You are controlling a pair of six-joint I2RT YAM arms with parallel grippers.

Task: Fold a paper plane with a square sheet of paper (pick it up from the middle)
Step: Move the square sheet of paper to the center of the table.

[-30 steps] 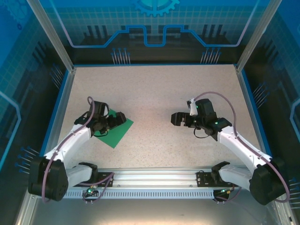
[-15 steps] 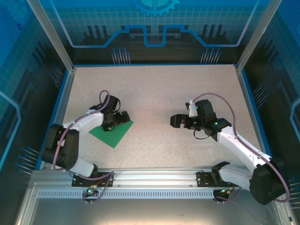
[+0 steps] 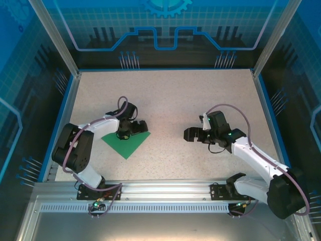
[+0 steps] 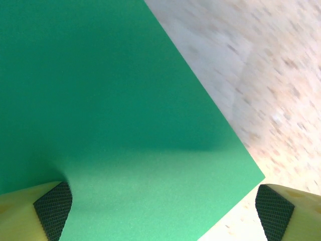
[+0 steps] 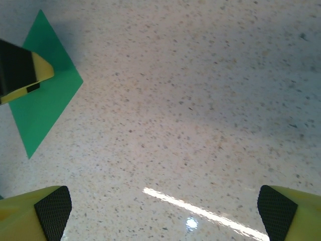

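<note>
Wide open, my left gripper (image 4: 163,206) straddled a corner of the square sheet of paper (image 4: 125,100); my right gripper (image 5: 165,206), at its three o'clock, gaped empty.

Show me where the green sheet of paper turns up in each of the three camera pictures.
Top external: the square sheet of paper lies left of centre, partly under the tip of the left arm.
Left wrist: it covers the upper left, one corner pointing right.
Right wrist: it sits at the upper left as a small diamond.
Shared landmark: the speckled table bordering the sheet.
</note>
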